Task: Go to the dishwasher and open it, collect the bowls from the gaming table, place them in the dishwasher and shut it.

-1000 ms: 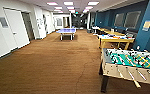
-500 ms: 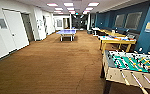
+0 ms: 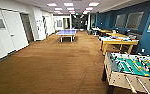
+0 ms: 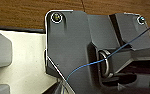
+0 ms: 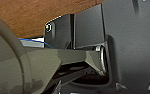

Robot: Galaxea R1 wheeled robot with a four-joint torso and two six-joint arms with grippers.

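Note:
The gaming table, with a white top and yellow sides and legs, stands at the right against the blue wall, some way ahead. Small bright things lie on its top; a blue one near its near end looks like one of the bowls, but they are too small to tell apart. The dishwasher is out of view. The wrist views show dark parts of my own arms over brown carpet and a thin blue cable.
A foosball table with a green field and rods stands close at the right front. A blue ping-pong table sits mid-room further on. White doors line the left wall. Brown carpet stretches ahead.
The whole head picture has shifted only slightly, so the camera has moved a little. Nothing in the room has moved on its own.

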